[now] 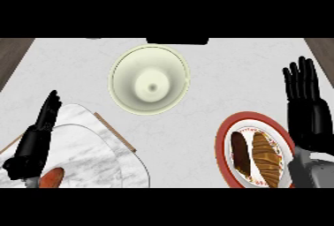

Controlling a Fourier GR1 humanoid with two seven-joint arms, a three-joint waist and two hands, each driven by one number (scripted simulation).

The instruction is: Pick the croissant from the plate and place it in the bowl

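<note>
Head view, looking steeply down on a pale counter (215,79). A cream bowl (166,66) sits at the top centre, holding nothing.

Below and to the right of the bowl, well apart from it, is a red-rimmed plate (222,141). The croissant (266,160) lies lengthwise on the plate, on the half farther from the bowl. A dark shape lies beside the croissant on the bowl side. It is a second item, not a shadow.

The right hand (312,119) is farther right of the bowl than the plate, beside the plate's outer edge. Its fingers (301,79) are straight and spread, holding nothing.

The left hand (36,137) rests below and left of the bowl, seen edge-on with straight fingers and nothing in it. It sits over a marbled board (98,145) that carries an orange-red item (52,176).

Likely risks:
- **Plate:** the right hand must cross the raised rim, and fingers catching it could shove or tilt the plate.
- **Croissant:** it is long and curved, so a pinch near one end might let it swing or slip.
- **Bowl:** a low carry could knock the bowl's wall, and an early release could leave the croissant on the rim.
</note>
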